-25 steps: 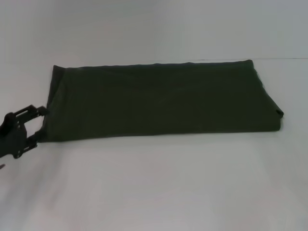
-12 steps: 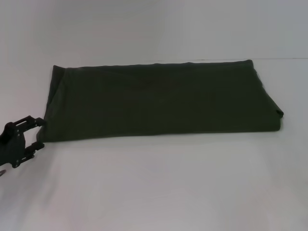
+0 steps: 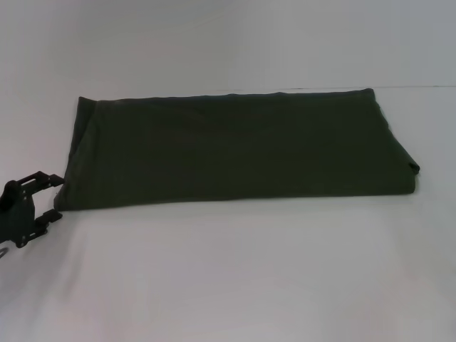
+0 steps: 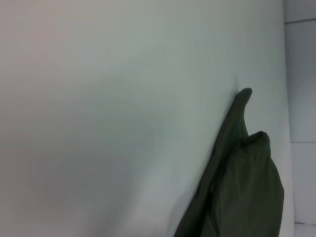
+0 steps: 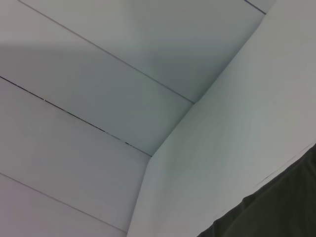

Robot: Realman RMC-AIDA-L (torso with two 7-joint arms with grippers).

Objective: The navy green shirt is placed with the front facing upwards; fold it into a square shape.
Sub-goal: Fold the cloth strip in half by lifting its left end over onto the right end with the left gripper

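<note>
A: Head view first. Where does the navy green shirt [image 3: 235,149] lie?

B: On the white table [image 3: 235,278], already folded into a long band. Its long axis runs left to right, so it is far wider than deep, not yet a square.

A: And the claw?

B: The left gripper [image 3: 51,196] sits at the table's left edge, just beside the band's near-left corner. Its jaws stand apart with nothing between them. The shirt stretches off to the right of it. The right gripper is nowhere in this view.

A: The left wrist view?

B: Only the left end of the shirt [image 4: 237,182], layered at the edge, with bare table beside it. No fingers show.

A: Right wrist view?

B: A dark corner of the shirt [image 5: 281,207] low in the picture, below pale wall panels. That arm's own fingers are not shown.

A: So the move turns on what?

B: I judge the left arm nearest the left end, which must travel rightward along the long axis.
</note>
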